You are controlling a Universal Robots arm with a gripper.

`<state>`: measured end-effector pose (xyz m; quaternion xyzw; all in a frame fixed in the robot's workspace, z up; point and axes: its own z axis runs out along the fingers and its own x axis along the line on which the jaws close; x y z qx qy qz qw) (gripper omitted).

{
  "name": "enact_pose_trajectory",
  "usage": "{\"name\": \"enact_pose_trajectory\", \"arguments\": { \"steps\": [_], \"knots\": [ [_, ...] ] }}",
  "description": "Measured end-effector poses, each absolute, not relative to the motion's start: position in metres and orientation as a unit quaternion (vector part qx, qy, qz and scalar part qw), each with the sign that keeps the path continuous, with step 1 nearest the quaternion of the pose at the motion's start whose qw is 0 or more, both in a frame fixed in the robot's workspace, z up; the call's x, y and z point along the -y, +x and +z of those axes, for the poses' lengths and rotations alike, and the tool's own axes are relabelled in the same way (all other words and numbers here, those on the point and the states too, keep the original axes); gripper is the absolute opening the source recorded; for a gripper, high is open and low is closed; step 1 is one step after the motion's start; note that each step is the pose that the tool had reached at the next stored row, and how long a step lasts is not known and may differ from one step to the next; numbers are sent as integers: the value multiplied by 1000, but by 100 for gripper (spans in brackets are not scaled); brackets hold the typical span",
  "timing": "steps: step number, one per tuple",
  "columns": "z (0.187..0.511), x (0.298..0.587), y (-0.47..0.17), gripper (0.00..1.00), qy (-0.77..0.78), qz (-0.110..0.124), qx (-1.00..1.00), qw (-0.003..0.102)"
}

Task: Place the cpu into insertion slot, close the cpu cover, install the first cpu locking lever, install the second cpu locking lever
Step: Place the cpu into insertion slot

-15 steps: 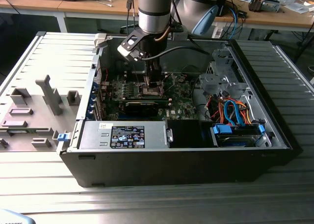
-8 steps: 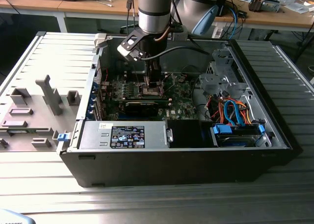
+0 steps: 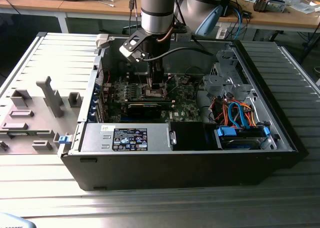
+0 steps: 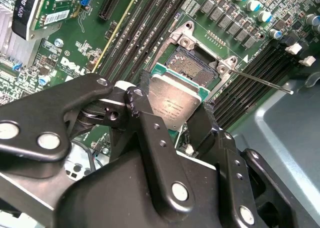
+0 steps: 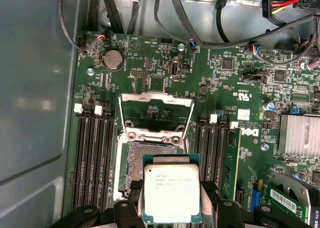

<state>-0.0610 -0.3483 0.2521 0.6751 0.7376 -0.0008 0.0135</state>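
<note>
Gripper [image 4: 170, 108] closed on cpu [image 5: 172, 193], held partly over slot [image 5: 134, 164], at 10 o'clock of case [image 3: 190, 168] in exterior view. Not yet seated; cover [image 5: 156, 97] stood open, lever [image 4: 260, 81] unlatched; all four steps outstanding.

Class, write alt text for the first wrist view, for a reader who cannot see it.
Black jaws grip a small flat square silver-grey chip by its edges, partly over the square dark silver-rimmed socket, not seated. The thin silvery metal cover frame stands open beyond it on the green motherboard.
</note>
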Motion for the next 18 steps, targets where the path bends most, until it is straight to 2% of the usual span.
{"name": "enact_pose_trajectory", "arguments": {
  "steps": [18],
  "knots": [
    [252, 348, -61, 55, 699, -1, -715, 13]
  ]
}}
